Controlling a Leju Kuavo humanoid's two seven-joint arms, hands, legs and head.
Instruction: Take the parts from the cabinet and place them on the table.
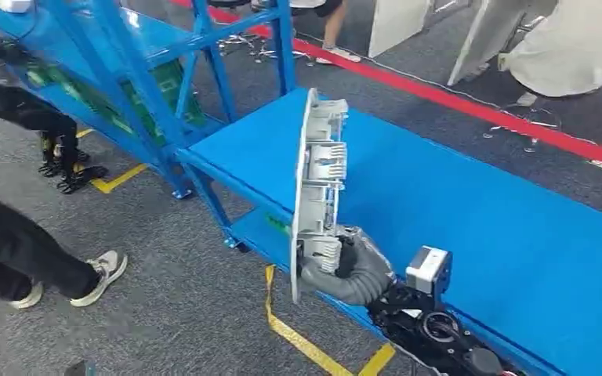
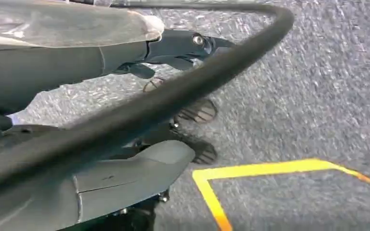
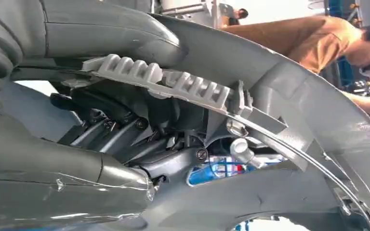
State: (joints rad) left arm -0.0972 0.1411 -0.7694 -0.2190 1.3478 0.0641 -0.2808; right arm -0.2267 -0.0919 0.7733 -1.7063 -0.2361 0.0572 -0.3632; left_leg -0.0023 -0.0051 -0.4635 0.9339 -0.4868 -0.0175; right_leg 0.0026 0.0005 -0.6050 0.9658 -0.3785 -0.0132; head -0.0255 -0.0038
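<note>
A long grey plastic part [image 1: 317, 180] with ribbed clips stands upright on its end over the near edge of the blue table [image 1: 486, 196]. My right hand [image 1: 353, 265] grips its lower end from the table side. In the right wrist view the part [image 3: 274, 96] curves across my right hand [image 3: 101, 159], whose thumb and fingers wrap its ribbed frame. The blue cabinet [image 1: 133, 70] stands at the far left. My left hand [image 2: 139, 48] hangs over the grey floor, fingers extended, holding nothing.
A person in black trousers and pale sneakers [image 1: 102, 270] stands on the left. Another person's legs [image 1: 333, 31] are beyond the cabinet, and a person in a brown shirt [image 3: 318, 33] leans nearby. Yellow floor tape [image 1: 298, 337] and a red line [image 1: 470, 106] mark the carpet.
</note>
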